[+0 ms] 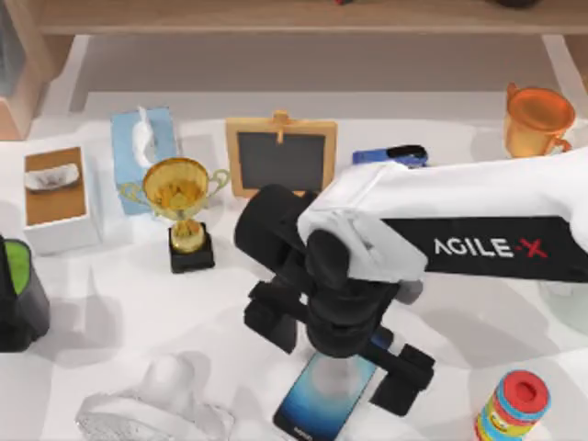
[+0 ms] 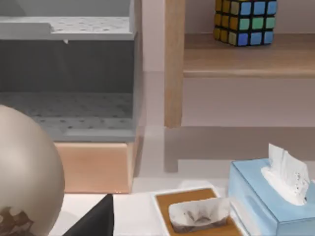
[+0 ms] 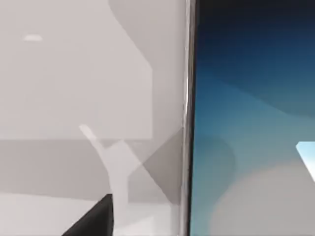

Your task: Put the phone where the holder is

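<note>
Right gripper (image 1: 342, 354) over phone (image 1: 323, 397); tissue box (image 1: 142, 147) holds tissues.

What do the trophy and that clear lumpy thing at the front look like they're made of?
The trophy looks like polished gold metal, with bright glints on its cup, on a black block base. The clear holder seems to be glass or clear plastic: the white table shows through it. Being rendered, both are guesses.

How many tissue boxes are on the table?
2. The blue tissue box stands near the table's back left, beside the gold trophy. The white tissue box with a brown top sits just left of it. The right arm might hide others.
</note>
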`<state>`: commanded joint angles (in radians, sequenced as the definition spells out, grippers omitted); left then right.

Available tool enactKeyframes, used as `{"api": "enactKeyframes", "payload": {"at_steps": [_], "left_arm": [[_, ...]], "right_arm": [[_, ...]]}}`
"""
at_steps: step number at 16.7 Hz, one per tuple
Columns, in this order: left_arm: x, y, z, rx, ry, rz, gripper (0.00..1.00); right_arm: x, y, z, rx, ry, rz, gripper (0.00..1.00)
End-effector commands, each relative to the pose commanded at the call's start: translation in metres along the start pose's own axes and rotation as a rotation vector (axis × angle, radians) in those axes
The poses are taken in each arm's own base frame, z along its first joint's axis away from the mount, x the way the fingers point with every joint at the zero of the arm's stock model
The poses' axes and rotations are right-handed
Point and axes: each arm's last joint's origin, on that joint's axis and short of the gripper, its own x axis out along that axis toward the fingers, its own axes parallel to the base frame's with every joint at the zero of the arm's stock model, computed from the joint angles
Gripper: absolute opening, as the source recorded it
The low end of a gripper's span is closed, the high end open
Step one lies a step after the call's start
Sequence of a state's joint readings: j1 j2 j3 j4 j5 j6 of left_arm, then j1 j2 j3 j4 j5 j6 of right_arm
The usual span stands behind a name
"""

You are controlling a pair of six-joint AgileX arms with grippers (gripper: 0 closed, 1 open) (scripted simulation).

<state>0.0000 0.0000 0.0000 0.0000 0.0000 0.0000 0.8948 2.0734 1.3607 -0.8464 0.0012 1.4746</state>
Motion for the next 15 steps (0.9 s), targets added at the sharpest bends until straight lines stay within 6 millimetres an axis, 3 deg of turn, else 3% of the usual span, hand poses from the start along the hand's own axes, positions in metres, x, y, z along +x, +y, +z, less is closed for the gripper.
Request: {"api": "enactKeyframes", "payload": {"at_steps": [3, 7, 15], "left_arm": [[0.0, 0.0, 0.0, 0.0, 0.0, 0.0, 1.0], [0.0, 0.0, 0.0, 0.0, 0.0, 0.0, 1.0], [0.0, 0.0, 0.0, 0.0, 0.0, 0.0, 1.0]], "right_arm": [[0.023, -0.003, -0.001, 0.0, 0.001, -0.009, 1.0], [0.024, -0.003, -0.001, 0.0, 0.001, -0.01, 1.0], [0.024, -0.003, -0.001, 0.0, 0.001, -0.01, 0.4]]}}
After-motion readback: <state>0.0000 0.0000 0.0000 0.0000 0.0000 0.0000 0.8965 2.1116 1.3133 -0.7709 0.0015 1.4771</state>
